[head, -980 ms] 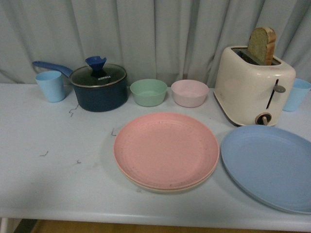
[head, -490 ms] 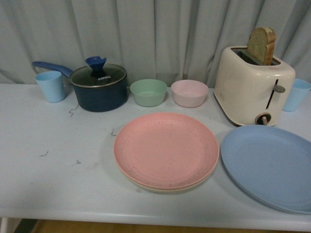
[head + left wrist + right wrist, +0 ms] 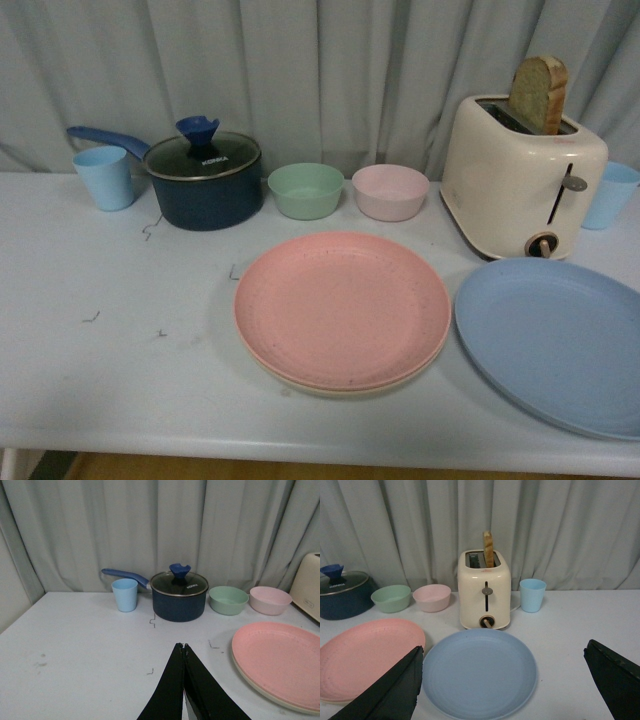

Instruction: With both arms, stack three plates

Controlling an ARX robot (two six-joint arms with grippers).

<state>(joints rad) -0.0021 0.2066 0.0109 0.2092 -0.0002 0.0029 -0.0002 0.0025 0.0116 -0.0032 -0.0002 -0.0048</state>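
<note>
Plates lie unmoved: pink plate [image 3: 342, 308] atop cream plate [image 3: 335, 392] mid-frame, blue plate [image 3: 555, 340] apart at lower right, unstacked. Left pincer [image 3: 184, 647] pressed closed, right pincer [image 3: 503, 652] spread wide.

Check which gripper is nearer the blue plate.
Right. The right gripper is open, with the blue plate just ahead of it. The left gripper is shut, beside the pink plate; the blue plate is outside its wrist view.
</note>
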